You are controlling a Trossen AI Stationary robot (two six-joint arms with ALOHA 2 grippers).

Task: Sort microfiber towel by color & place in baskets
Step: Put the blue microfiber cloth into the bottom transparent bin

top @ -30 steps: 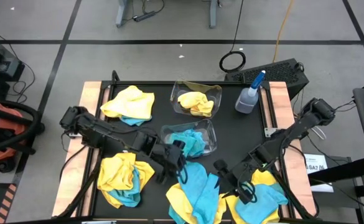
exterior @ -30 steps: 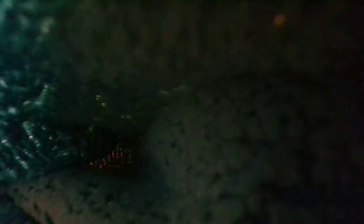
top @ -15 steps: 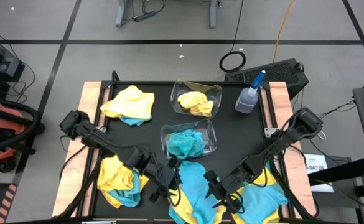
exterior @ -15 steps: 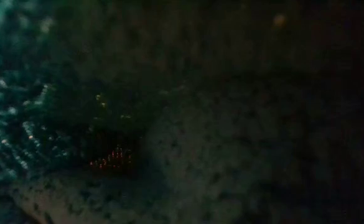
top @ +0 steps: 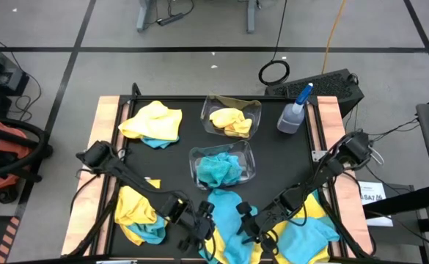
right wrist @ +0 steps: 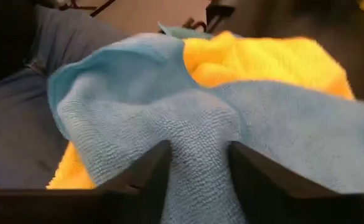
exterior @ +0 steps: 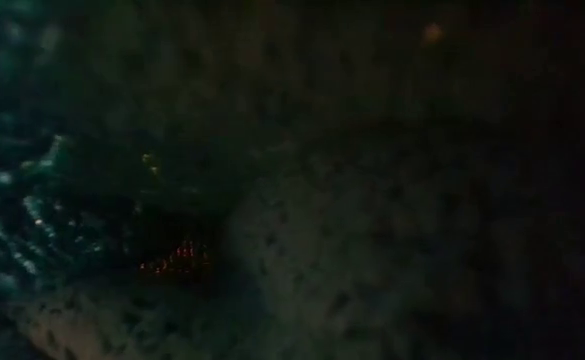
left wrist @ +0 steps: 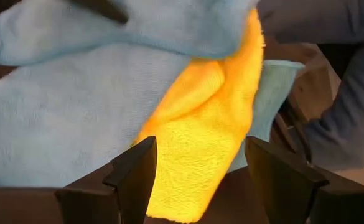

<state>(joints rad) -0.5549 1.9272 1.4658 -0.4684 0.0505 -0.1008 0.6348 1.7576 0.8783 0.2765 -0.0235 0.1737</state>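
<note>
Two clear baskets stand mid-table: the far basket (top: pixel 232 117) holds a yellow towel, the near basket (top: pixel 221 166) a turquoise one. A pile of turquoise and yellow towels (top: pixel 227 220) lies at the near middle. My left gripper (top: pixel 199 229) is open at the pile's left side, its fingers on either side of a yellow towel (left wrist: pixel 197 143) that sticks out from under a turquoise one (left wrist: pixel 76 124). My right gripper (top: pixel 248 224) is at the pile's right side, closing on the turquoise towel (right wrist: pixel 188 118). The low view is dark, covered by cloth. My right gripper is closing on a raised fold of the turquoise towel (right wrist: pixel 197 158) between its two fingers, coming in slanting from the table's right and far side. The cloth still lies loose between the fingers. The rest of the towel lies on the pile, over a yellow towel (right wrist: pixel 262 59).
More mixed yellow and turquoise piles lie at the far left (top: pixel 152 122), near left (top: pixel 139 211) and near right (top: pixel 311 229). A clear spray bottle with a blue nozzle (top: pixel 293 111) stands at the far right. Wooden strips (top: pixel 105 125) edge the table's sides.
My left gripper has gone from the near basket toward the table's near edge, onto the middle pile. My right gripper has gone from the near-right pile toward the table's left, to the same pile.
</note>
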